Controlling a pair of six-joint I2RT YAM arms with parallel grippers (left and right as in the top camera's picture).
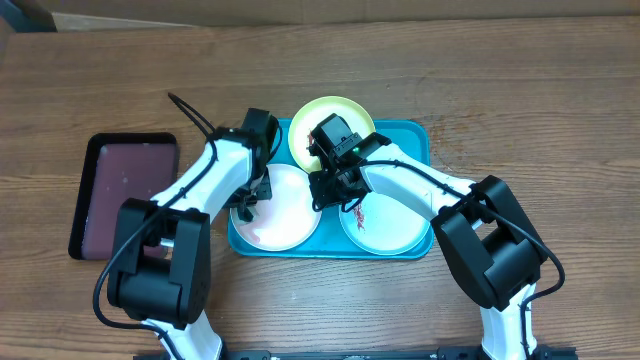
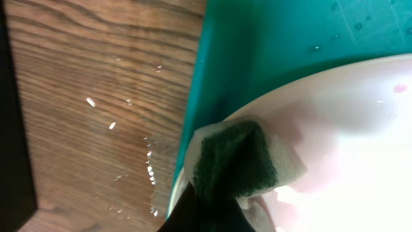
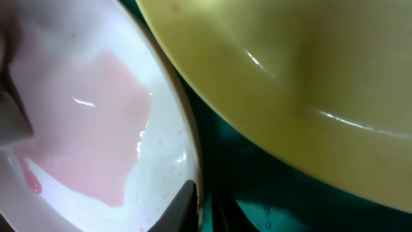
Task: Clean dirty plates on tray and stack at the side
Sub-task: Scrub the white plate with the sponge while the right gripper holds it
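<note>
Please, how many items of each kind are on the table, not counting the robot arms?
Plates: 3 (lime-green plate, white plate, another white plate)
Trays: 2 (turquoise tray, maroon tray)
Scrub pad: 1
Total: 6

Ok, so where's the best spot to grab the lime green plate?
Take the lime-green plate by its far rim, coming from the far side of the table. That edge juts past the back wall of the tray, apparently propped on it, so a finger can likely slip beneath. Its near edge is crowded by the right gripper.
</note>
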